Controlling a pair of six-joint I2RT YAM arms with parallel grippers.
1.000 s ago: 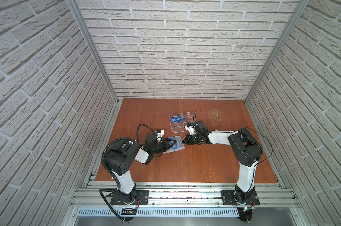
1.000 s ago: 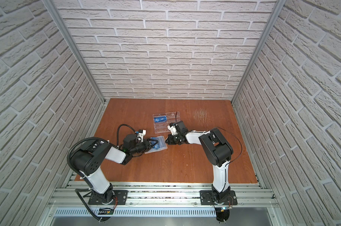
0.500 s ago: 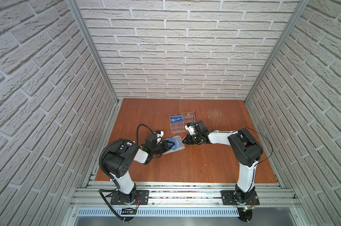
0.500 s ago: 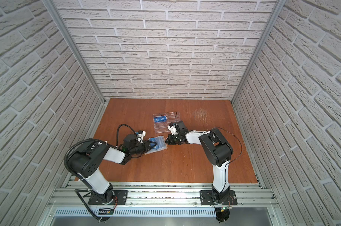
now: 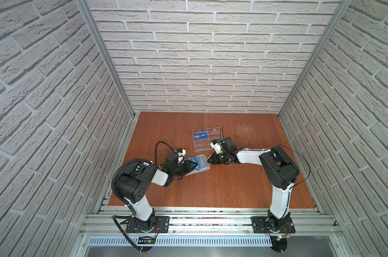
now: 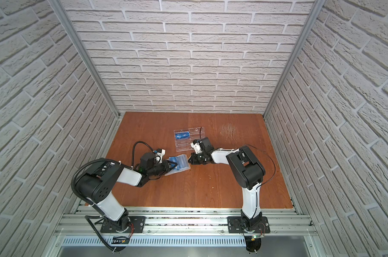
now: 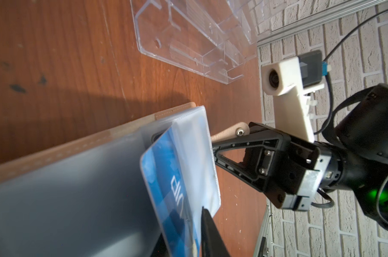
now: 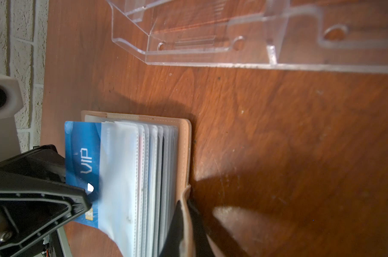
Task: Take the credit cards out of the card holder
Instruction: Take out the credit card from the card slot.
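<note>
The tan card holder [image 5: 202,168] [image 8: 185,144] lies open on the wooden table, its clear sleeve pages fanned out. One of the blue credit cards [image 7: 166,178] [image 8: 81,142], marked VIP, sticks partway out of a sleeve. My left gripper [image 5: 194,165] [image 7: 188,242] is closing on that card's end, one finger on each side. Opposite it, my right gripper [image 5: 208,160] [image 8: 186,233] is shut on the holder's tan snap strap [image 7: 239,132] at the holder's other edge. Another blue card [image 5: 201,135] lies in the rack behind.
A clear acrylic rack [image 5: 207,139] [image 7: 188,44] [image 8: 211,51] lies flat just behind the holder and close to my right wrist. Brick-patterned walls enclose the table on three sides. A metal rail runs along the front edge.
My left gripper's jaws have narrowed onto the blue card sticking out of the sleeve. Both arms have stayed nearly in place, and the right keeps its hold.
</note>
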